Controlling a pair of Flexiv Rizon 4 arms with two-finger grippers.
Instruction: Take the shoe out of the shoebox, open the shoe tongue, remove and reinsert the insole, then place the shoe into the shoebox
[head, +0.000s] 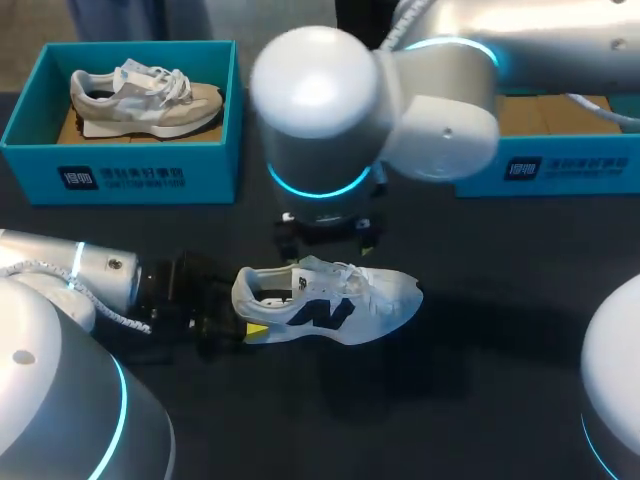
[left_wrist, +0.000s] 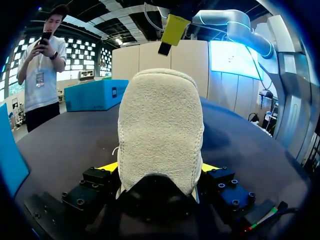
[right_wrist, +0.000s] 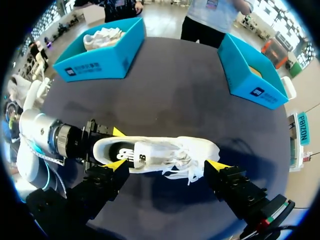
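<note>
A white shoe (head: 335, 300) with a dark side logo lies on its sole in the middle of the dark table, toe to the right. My left gripper (head: 250, 316) comes in from the left and is shut on its heel. In the left wrist view the fuzzy heel (left_wrist: 160, 135) fills the gap, a yellow tip against each side. My right gripper (head: 327, 240) hangs open just behind and above the laces. In its own view, the right gripper (right_wrist: 167, 165) has the shoe (right_wrist: 160, 152) under it, fingers apart and touching nothing. A blue shoebox (head: 560, 170) with brown lining stands at the back right, partly hidden by my right arm.
A second blue shoebox (head: 120, 170) at the back left holds a beige shoe (head: 145, 100). Both boxes also show in the right wrist view, the one with the beige shoe (right_wrist: 100, 62) and the other blue shoebox (right_wrist: 250, 75), with dark table between them.
</note>
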